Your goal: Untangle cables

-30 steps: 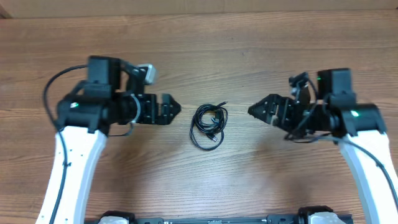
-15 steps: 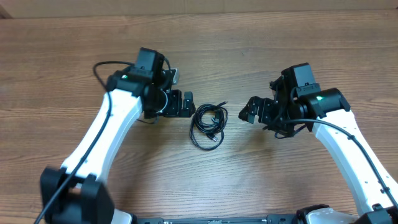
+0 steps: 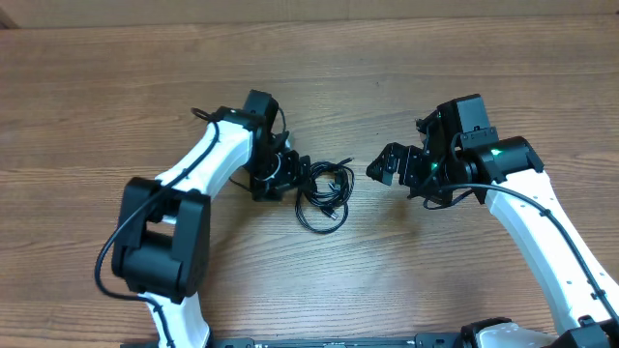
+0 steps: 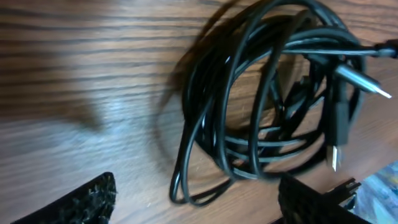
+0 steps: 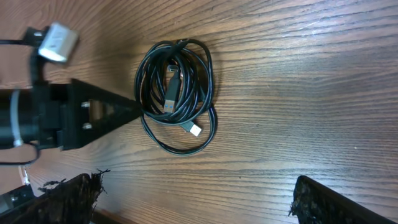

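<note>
A coil of tangled black cables (image 3: 326, 193) with silver USB plugs lies on the wooden table. It fills the right half of the left wrist view (image 4: 267, 106) and shows in the right wrist view (image 5: 177, 93). My left gripper (image 3: 290, 179) is open right at the coil's left edge, its fingertips (image 4: 199, 196) either side of the nearest loop without touching it. My right gripper (image 3: 382, 169) is open and empty, a short way right of the coil; its fingers (image 5: 193, 193) frame bare wood.
The brown wooden table (image 3: 435, 280) runs in all directions round the coil. The table's far edge (image 3: 309, 24) runs along the top of the overhead view. The left gripper's body (image 5: 68, 115) shows in the right wrist view, beside the coil.
My left arm has swung in from the left until its gripper reaches the coil's left edge. My right gripper has moved slightly left toward the coil. The cables have not moved.
</note>
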Robot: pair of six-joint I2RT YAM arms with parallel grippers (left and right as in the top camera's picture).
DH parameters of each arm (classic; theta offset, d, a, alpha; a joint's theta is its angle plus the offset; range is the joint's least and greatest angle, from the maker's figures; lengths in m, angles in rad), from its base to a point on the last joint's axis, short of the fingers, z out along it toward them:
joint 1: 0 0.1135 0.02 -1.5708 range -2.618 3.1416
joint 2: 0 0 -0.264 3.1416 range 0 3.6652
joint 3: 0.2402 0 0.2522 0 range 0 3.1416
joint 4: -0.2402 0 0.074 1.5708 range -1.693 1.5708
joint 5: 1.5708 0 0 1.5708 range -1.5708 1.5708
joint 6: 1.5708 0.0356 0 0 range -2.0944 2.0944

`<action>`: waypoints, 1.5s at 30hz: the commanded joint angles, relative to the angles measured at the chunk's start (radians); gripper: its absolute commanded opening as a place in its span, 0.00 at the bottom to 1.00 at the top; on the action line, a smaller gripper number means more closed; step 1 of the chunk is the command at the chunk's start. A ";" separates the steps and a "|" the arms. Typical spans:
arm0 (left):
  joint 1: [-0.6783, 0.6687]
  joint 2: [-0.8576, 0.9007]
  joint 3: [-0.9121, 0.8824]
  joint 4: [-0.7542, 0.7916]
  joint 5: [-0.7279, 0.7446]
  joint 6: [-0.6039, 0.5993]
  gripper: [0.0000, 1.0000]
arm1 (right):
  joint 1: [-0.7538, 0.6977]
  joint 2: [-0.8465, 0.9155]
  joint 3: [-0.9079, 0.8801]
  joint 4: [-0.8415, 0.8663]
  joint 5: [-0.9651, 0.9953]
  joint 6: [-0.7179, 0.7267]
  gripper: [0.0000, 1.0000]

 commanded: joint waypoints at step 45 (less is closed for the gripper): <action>-0.033 -0.109 0.457 -0.234 0.228 0.146 0.04 | 0.005 -0.003 0.023 -0.007 -0.049 0.004 1.00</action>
